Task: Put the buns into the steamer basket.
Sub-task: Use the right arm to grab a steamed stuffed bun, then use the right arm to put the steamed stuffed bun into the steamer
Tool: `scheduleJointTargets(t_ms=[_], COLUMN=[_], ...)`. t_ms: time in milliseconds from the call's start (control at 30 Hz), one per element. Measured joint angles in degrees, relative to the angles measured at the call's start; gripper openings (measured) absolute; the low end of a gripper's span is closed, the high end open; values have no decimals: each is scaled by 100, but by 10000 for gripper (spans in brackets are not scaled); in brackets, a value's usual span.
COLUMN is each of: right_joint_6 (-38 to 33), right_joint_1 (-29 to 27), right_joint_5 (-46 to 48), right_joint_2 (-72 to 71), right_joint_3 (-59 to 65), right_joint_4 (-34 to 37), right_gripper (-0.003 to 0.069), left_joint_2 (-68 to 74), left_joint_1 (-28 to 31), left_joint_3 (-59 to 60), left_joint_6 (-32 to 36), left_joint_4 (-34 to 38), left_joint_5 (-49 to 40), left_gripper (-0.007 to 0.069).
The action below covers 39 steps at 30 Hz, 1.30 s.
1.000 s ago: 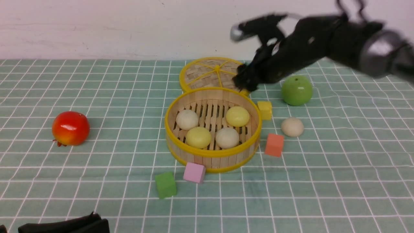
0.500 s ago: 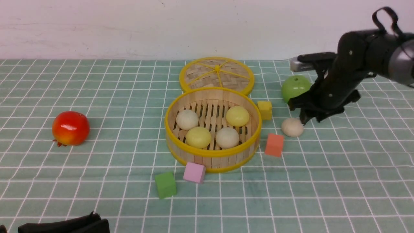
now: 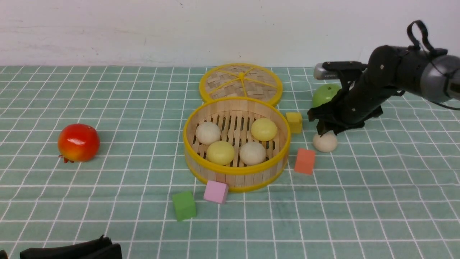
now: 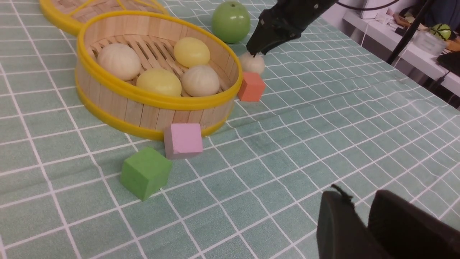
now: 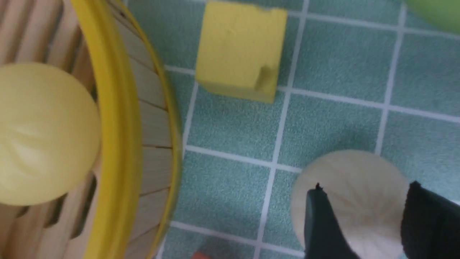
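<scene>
The right tool [image 3: 324,130] is hanging directly over the lone off-white bun [image 3: 325,142], its fingers standing apart and straddling the bun's top. That bun is sitting on the counter [image 3: 359,201], outside the steamer basket [image 3: 235,171] and to its right, near the yellow cube [image 3: 294,122] and the orange cube [image 3: 304,161]. Four more are lying inside the basket: the rear off-white bun [image 3: 208,132], the front off-white bun [image 3: 252,153], the rear yellow bun [image 3: 264,129] and the front yellow bun [image 3: 220,152]. The left tool [image 4: 361,196] is waiting raised at the counter's near left; its fingers are overlapping in the wrist view, so I cannot tell whether they are apart or together.
</scene>
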State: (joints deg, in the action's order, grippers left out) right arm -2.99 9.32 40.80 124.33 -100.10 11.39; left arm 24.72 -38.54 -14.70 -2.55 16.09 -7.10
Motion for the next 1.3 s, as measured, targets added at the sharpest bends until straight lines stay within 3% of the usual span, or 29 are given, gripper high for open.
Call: scheduleJointTargets(t_ms=[267,633,967,1133,1300], right_joint_6=[-148,-554,-661,-1166,-1894], right_joint_1=[0,0,0,144,745], right_joint_5=[-95,-97,93,67,-375], right_joint_2=[36,100,-279,-837,-891], right_joint_3=[-6,-10,-72,-158,-212], right_joint_4=[6,6,48,610,1627], right_gripper=[278,8,-1,-1,0], left_joint_2=[0,0,0,0,0], left_joint_1=[0,0,0,0,0], left_joint_3=[0,0,0,0,0], left_joint_6=[0,0,0,0,0], left_joint_4=[0,0,0,0,0], left_joint_5=[0,0,0,0,0], left_gripper=[132,147,155,162,165])
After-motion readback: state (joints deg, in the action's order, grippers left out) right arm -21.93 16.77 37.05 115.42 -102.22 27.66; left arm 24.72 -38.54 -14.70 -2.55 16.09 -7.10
